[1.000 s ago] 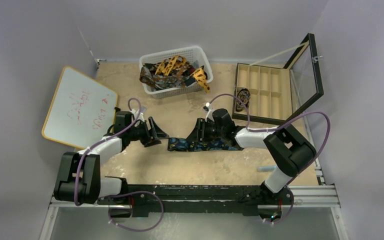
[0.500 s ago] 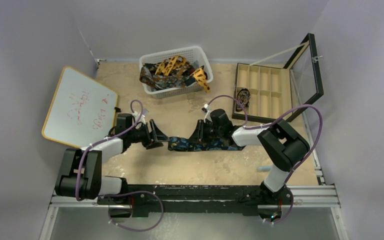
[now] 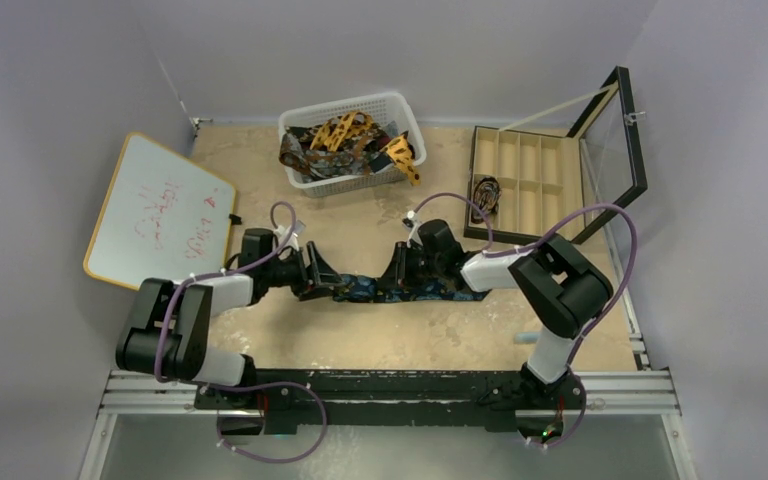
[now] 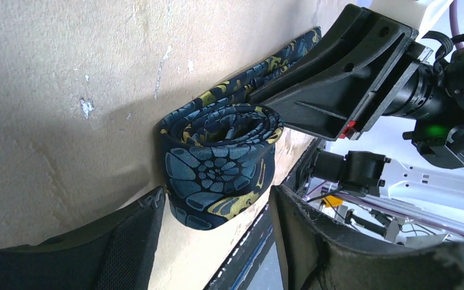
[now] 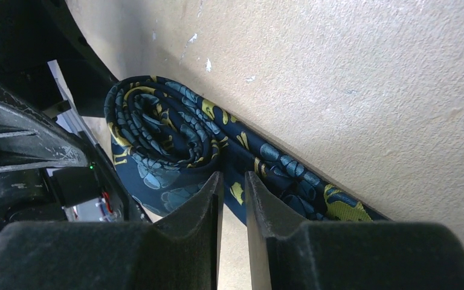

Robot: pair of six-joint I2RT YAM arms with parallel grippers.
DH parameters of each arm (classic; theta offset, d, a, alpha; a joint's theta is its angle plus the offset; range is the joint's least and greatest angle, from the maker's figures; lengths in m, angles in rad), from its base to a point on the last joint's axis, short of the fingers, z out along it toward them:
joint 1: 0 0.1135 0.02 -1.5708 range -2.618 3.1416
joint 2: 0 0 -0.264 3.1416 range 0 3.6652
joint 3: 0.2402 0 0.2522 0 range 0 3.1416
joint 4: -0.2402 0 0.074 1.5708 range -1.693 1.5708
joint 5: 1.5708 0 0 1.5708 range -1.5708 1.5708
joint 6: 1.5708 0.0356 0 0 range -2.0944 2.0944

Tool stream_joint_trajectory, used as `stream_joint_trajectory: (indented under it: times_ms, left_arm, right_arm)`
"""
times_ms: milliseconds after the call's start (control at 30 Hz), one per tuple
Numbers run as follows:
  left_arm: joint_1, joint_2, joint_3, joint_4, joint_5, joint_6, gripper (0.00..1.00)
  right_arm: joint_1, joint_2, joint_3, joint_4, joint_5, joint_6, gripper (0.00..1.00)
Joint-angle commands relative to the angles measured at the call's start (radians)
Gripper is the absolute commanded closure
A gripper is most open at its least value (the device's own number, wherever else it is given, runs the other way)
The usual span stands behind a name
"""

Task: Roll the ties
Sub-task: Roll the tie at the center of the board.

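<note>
A navy tie (image 3: 400, 291) with blue-gold print is laid flat on the desk (image 3: 380, 345), near the middle, running from 9 o'clock towards 3 o'clock. Its rolled end (image 4: 220, 151) is found at the 9 o'clock tip, a tight coil stood on edge so that the spiral of layers is seen from the side.

The left claw (image 3: 322, 280) is brought in low from 9 o'clock and is held spread wide, with the coil set between its two fingers (image 4: 139, 229). Whether the pads are touching the fabric cannot be told.

The right claw (image 5: 233, 184) is reached in from 3 o'clock. Its fingers are drawn almost together, with only a thin slit left between them, and the tips are set down on the flat stretch of the tie just beside the coil. Whether any fabric is nipped in the slit cannot be told.

At 12 o'clock on the desk a white mesh basket (image 3: 355, 183) is placed, and in it an orange-yellow tie (image 3: 345, 128) and a dark brown tie (image 3: 300, 155) are heaped in a tangle. One yellow end is hung over the basket's 3 o'clock rim.

A whiteboard (image 3: 160, 212) with red writing is propped at 9 o'clock. A compartmented box (image 3: 525, 170) with its glass lid raised is set at 2 o'clock.
</note>
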Motion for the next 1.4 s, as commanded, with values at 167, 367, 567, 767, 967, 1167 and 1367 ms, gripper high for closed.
stream_joint_trajectory:
  times_ms: [167, 367, 567, 767, 967, 1167, 1367]
  left_arm:
    - [-0.032, -0.003, -0.046, 0.13, -0.065, -0.104, 0.38]
    - [-0.032, -0.045, -0.031, 0.047, -0.108, -0.065, 0.37]
    - [-0.032, -0.034, -0.028, 0.058, -0.098, -0.066, 0.37]
    - [-0.032, -0.039, -0.02, 0.044, -0.091, -0.054, 0.37]
    - [-0.032, -0.039, -0.018, 0.037, -0.087, -0.043, 0.37]
    - [-0.032, -0.027, -0.019, 0.06, -0.066, -0.036, 0.37]
    - [-0.032, -0.027, -0.021, 0.07, -0.063, -0.039, 0.37]
  right_arm:
    - [0.007, -0.081, 0.004, -0.05, 0.062, -0.006, 0.68]
    - [0.013, -0.184, -0.019, 0.017, 0.056, -0.012, 0.49]
    - [0.061, -0.126, 0.024, 0.013, 0.032, -0.025, 0.44]
    - [0.075, -0.074, 0.041, -0.016, 0.06, -0.03, 0.44]
    - [0.074, -0.046, 0.046, -0.034, 0.044, -0.024, 0.51]
    - [0.064, -0.031, 0.045, -0.029, 0.011, -0.014, 0.49]
    - [0.06, -0.075, 0.046, -0.044, 0.005, -0.017, 0.44]
